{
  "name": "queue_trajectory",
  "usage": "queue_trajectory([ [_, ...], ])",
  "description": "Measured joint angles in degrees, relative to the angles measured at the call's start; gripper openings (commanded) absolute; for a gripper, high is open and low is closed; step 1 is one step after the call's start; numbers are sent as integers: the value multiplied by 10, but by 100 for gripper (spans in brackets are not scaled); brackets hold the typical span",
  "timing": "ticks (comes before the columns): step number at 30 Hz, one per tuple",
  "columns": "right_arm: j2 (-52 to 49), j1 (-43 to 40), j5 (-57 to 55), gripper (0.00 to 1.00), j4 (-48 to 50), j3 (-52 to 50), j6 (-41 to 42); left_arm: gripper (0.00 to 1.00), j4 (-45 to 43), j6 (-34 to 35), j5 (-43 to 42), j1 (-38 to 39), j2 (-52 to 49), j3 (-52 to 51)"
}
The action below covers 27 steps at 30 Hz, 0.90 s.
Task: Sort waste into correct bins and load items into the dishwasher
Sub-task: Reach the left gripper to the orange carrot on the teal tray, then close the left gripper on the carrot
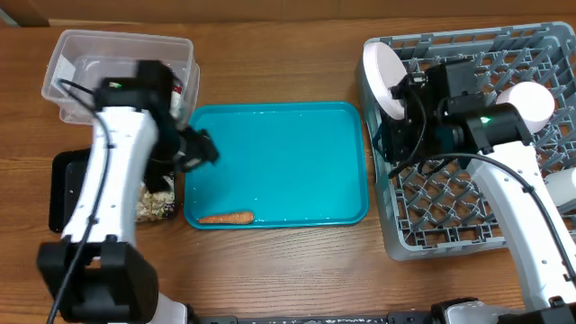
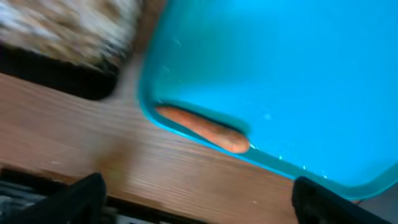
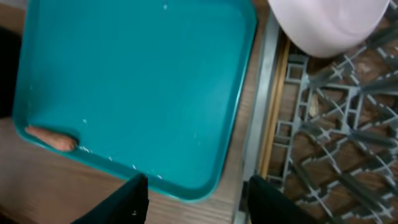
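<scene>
Carrot (image 1: pixel 225 217) on tray (image 1: pixel 279 162); plate (image 1: pixel 382 76) upright in rack (image 1: pixel 450 220).

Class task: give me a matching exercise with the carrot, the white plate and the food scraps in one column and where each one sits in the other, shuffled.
Things:
1. carrot
2. white plate
3. food scraps

Places:
A. standing in the grey dish rack
B. on the black tray
C. on the teal tray, at its near edge

Pairs: 1-C, 2-A, 3-B

Overhead looks down; both wrist views share the teal tray (image 2: pixel 280 74).
</scene>
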State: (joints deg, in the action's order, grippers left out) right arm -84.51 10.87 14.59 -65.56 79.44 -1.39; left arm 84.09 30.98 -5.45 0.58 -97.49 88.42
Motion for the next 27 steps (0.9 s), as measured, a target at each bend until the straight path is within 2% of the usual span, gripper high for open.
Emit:
queue_trajectory([
  [4, 0, 0, -6, 61, -11, 0, -1, 96, -92, 80, -52, 81, 0, -104],
  [8, 0, 0, -10, 61, -12, 0, -1, 96, -150, 156, -77, 123, 0, -165],
  [19, 0, 0, -10, 61, -15, 0, -1, 98, -247, 287, -84, 148, 0, -248],
  [27, 0, 0, -11, 61, -15, 0, -1, 99, -321, 332, -83, 148, 1, -318],
])
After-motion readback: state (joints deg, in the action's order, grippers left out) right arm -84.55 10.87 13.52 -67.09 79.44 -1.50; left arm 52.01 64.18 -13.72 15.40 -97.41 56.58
